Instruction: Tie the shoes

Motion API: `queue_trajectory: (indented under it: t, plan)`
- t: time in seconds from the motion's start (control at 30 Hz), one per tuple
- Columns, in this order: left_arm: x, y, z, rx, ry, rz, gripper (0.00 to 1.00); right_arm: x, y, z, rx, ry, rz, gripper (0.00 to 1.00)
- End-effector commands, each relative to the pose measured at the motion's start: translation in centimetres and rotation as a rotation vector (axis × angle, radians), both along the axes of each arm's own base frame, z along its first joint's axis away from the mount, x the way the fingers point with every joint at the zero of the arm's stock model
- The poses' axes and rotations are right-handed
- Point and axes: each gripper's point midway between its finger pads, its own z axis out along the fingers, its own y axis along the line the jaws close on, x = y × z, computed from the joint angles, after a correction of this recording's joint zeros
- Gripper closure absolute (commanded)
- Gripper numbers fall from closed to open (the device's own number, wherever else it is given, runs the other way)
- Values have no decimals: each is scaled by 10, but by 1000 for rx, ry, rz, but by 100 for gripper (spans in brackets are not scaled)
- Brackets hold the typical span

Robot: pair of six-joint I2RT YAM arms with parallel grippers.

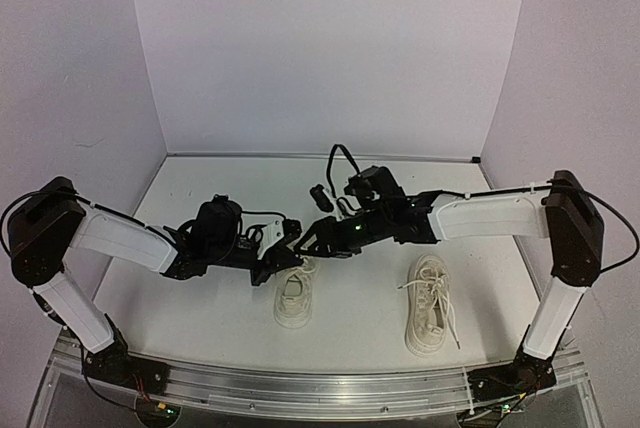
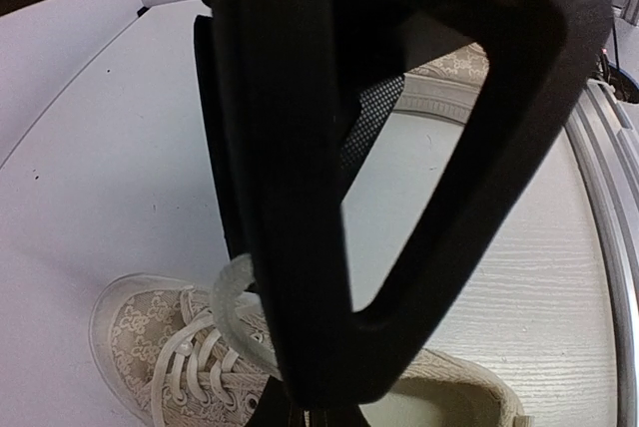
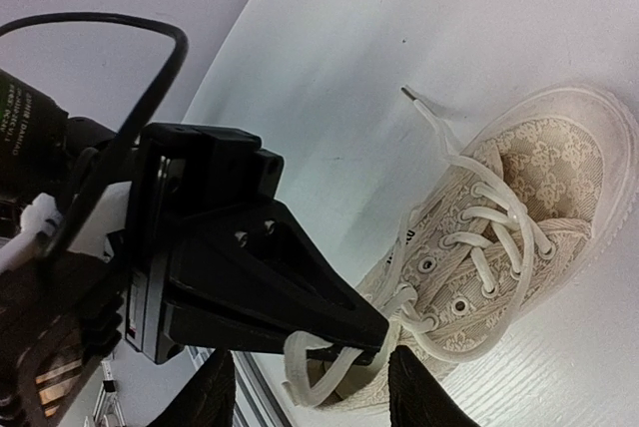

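Shoes point(image 1: 295, 300) cream, patterned, thick-soled, loose-laced; left fingers point(image 3: 319, 307) pinch a lace loop point(image 2: 232, 292), right fingers point(image 3: 411, 392) spread.

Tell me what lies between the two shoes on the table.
Nothing. In the top view, the stretch of table between the left shoe and the right shoe is bare.

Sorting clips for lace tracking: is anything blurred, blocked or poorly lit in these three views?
Top view: even light, soft shadows, no glare, though the pale shoes barely stand out from the white table. Left wrist: the other arm's dark gripper, close and out of focus, blocks much of the middle of the frame. Right wrist: the shoe and lace are sharp and well lit.
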Motion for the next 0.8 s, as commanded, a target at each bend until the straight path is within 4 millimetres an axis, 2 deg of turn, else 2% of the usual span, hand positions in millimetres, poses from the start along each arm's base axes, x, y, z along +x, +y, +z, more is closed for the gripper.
queue_trajectory:
  t: [0.0,0.43,0.5,0.67,0.77]
  plan:
    - [5,-8,21,-43,-40,-3,100,5,8,-5,7,-14,-10,55]
    - [7,-9,26,-55,-48,0,100,2,16,-13,-4,-7,4,73]
    - [6,-9,26,-57,-47,-3,100,3,17,-12,-3,-9,1,78]
    - [4,-9,27,-56,-47,-11,99,4,17,-10,-3,-20,-3,100]
    - [3,-7,28,-47,-45,-6,94,5,16,-6,1,-32,-6,100]
